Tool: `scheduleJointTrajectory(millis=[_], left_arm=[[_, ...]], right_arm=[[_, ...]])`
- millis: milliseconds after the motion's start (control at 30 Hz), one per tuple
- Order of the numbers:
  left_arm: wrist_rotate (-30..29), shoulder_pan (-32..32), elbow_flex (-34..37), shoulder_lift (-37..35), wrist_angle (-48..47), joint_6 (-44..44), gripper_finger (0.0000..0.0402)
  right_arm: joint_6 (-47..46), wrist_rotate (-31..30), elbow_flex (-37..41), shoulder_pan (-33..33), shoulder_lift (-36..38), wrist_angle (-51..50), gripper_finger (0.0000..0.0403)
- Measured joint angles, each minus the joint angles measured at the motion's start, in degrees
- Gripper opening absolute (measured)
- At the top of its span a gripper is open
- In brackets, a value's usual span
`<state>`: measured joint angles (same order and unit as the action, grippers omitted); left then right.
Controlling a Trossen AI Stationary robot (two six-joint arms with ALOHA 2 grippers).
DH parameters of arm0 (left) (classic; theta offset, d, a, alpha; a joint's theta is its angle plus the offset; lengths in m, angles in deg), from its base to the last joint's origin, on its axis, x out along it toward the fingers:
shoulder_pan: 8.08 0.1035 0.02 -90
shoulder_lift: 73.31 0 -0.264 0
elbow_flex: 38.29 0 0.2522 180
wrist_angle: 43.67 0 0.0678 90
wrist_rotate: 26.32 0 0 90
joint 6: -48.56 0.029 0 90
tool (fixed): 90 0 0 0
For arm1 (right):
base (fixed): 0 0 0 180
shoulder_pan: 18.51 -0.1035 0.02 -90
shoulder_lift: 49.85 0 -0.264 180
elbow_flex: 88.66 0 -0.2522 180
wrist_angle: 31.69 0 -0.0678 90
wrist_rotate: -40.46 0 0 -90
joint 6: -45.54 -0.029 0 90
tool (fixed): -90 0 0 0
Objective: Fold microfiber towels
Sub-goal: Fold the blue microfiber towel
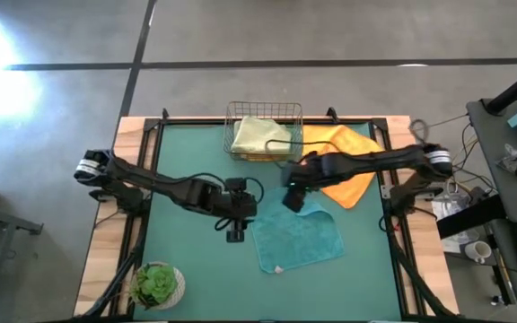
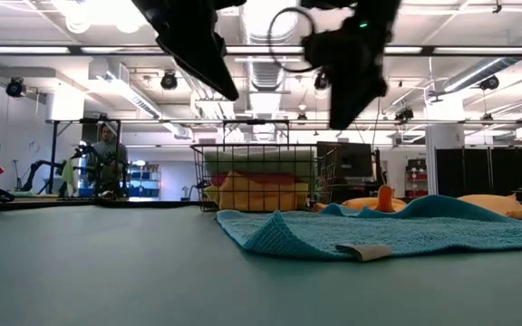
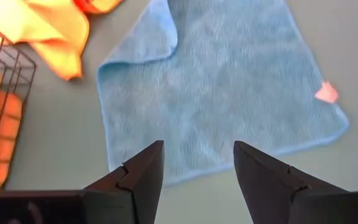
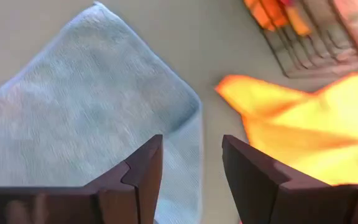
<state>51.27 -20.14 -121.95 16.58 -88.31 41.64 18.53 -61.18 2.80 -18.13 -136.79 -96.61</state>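
Teal towel (image 1: 299,240) lies flat on worktop (image 1: 178,260), one corner curled. Both my fingers, left (image 1: 234,235) & right (image 1: 293,201), open w/ nothing held, hovering above. Soft, floppy, light: I'd pinch corners

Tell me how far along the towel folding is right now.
Early. No folded towel shows outside the basket. The teal towel lies spread on the mat, one corner turned over. Left gripper and right gripper hover open above it, holding nothing. Left: the orange towel heaped beside the basket.
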Motion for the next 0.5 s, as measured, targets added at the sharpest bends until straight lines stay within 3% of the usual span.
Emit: scheduleJointTrajectory(millis=[267,500], left_arm=[[0.1,1.0,7.9,0.3,19.4,-4.0,0.0178],[0.2,1.2,16.1,0.3,27.7,-13.6,0.0178]], right_arm=[[-1.1,0.3,11.7,-5.1,15.0,1.4,0.0157],[-4.4,1.7,19.9,-11.0,21.4,9.4,0.0157]])
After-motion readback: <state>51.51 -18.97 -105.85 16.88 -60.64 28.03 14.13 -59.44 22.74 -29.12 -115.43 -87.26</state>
